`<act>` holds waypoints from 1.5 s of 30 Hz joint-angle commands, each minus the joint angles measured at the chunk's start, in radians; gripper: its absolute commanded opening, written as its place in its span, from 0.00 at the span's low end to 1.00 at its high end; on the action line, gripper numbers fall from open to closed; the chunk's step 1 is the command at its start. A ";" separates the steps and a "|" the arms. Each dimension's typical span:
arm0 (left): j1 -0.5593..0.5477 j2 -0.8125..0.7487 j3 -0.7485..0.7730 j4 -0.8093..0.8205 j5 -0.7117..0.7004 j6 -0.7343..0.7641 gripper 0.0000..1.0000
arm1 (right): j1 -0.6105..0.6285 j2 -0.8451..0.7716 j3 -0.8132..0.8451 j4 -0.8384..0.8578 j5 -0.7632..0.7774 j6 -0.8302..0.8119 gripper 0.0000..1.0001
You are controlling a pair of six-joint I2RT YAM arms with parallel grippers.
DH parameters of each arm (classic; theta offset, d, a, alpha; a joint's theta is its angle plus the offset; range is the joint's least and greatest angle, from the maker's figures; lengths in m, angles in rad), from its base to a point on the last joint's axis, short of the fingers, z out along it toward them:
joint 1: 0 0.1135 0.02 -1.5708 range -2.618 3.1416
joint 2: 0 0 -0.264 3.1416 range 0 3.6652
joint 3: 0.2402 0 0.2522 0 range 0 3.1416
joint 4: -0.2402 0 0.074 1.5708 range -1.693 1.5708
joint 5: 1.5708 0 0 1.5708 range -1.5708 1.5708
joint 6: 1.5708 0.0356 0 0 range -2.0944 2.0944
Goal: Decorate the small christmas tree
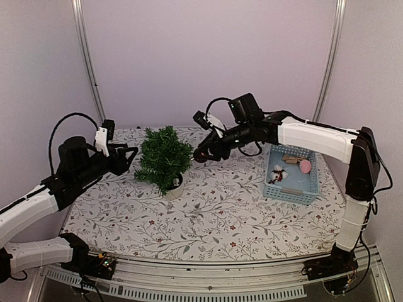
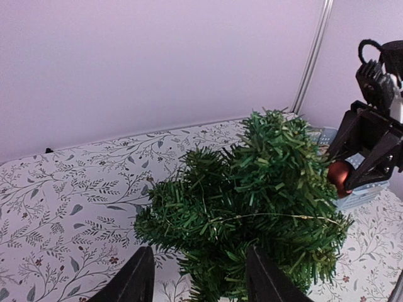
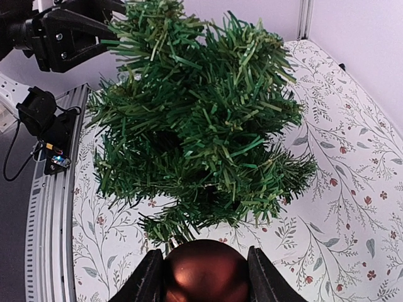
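Small christmas tree (image 1: 165, 157) is standing left of centre on the floral counter (image 1: 220, 214) in your overhead view, seated in its white pot (image 1: 175, 187). Its long axis is running up from the pot, with the tip pointing away from the counter. It is sitting between your two hands. The left hand (image 1: 132, 158) is hovering just beside the foliage on the left with its fingers half open. The right hand (image 1: 199, 155) is hanging just off the right side, gripping a dark red ball. A blue basket (image 1: 291, 185) holding small ornaments is lying well apart on the right.

In your left wrist view, the tree (image 2: 252, 189) is filling the lower middle, just ahead of your parted fingers (image 2: 135, 280). The right hand (image 2: 343, 175) is holding the red ball (image 2: 340, 178) just off the right edge of the needles.

In your right wrist view, both fingers (image 3: 148, 277) are clamping the ball (image 3: 206, 272), and the tree (image 3: 201, 126) is rising just beyond it. The left hand (image 3: 110, 25) is showing at the top left, half open at the branch tips.
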 commanded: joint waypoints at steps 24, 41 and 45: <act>-0.040 -0.089 -0.007 0.040 -0.037 0.050 0.50 | 0.015 -0.011 -0.080 0.037 0.056 -0.023 0.22; -0.612 0.021 -0.019 0.118 -0.352 0.352 0.45 | 0.024 -0.038 -0.085 0.057 0.015 -0.014 0.23; -0.667 0.155 -0.017 0.226 -0.380 0.322 0.41 | 0.026 -0.041 -0.090 0.059 0.009 -0.014 0.23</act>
